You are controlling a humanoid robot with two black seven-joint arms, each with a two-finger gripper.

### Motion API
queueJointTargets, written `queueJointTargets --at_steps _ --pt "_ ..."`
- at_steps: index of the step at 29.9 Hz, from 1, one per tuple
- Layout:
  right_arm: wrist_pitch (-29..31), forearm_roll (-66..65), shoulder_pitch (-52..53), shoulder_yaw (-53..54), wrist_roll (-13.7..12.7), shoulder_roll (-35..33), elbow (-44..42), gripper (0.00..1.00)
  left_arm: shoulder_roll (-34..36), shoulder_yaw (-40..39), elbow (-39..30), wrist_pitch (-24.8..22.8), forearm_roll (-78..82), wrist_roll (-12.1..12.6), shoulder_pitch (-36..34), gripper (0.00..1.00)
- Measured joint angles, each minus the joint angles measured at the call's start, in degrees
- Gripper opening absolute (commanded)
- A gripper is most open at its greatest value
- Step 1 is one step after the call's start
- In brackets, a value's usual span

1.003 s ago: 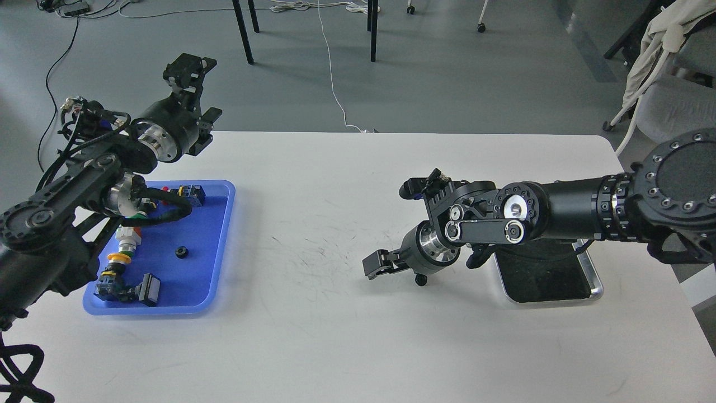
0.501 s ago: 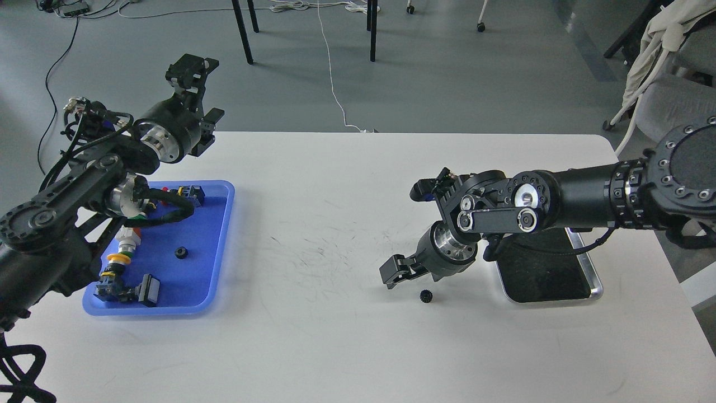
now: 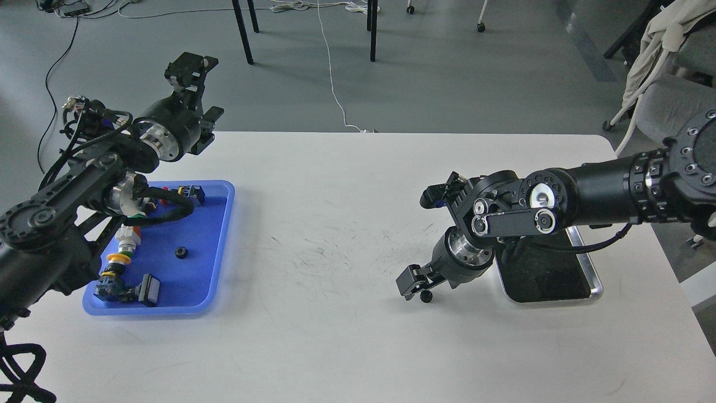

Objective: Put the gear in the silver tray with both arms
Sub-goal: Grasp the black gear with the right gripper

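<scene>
A small black gear lies on the white table, left of the silver tray. My right gripper points down and left, with its tip right beside the gear; I cannot tell its two fingers apart. The right forearm hides the tray's far part. A second small black gear lies in the blue plastic tray at the left. My left gripper is raised above the table's far left corner, open and empty.
The blue tray also holds several colourful connectors and switches, partly under my left arm. The table's far edge borders grey floor with chair legs and cables. A chair with cloth stands at the far right.
The gear came out from under my right gripper and now lies on the table. The right arm has moved right, bringing the gripper tip against the gear. The left arm has barely moved.
</scene>
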Motion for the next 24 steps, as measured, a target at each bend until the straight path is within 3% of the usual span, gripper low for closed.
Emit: queueJointTargets --at_steps 5,14,19,22,24 --pt "0.0 0.0 0.0 -0.5 0.1 1.0 0.0 0.85 0.0 0.0 0.0 0.0 0.0 0.0 0.0 0.98" --pt "0.0 -3.3 -0.2 -2.1 0.2 2.2 -0.3 0.65 0.1 0.0 0.0 0.0 0.0 0.0 0.0 0.98" --pt "0.0 -3.5 -0.1 -2.2 0.2 2.7 -0.5 0.41 0.0 0.0 0.0 0.0 0.0 -0.1 -0.1 0.98" --pt "0.0 -3.5 -0.1 -2.5 0.1 2.9 -0.5 0.34 -0.1 0.0 0.0 0.0 0.0 -0.1 -0.1 0.98" --pt "0.0 -3.5 0.0 -2.7 0.1 3.0 -0.5 0.08 -0.1 0.0 0.0 0.0 0.0 -0.1 -0.1 0.98"
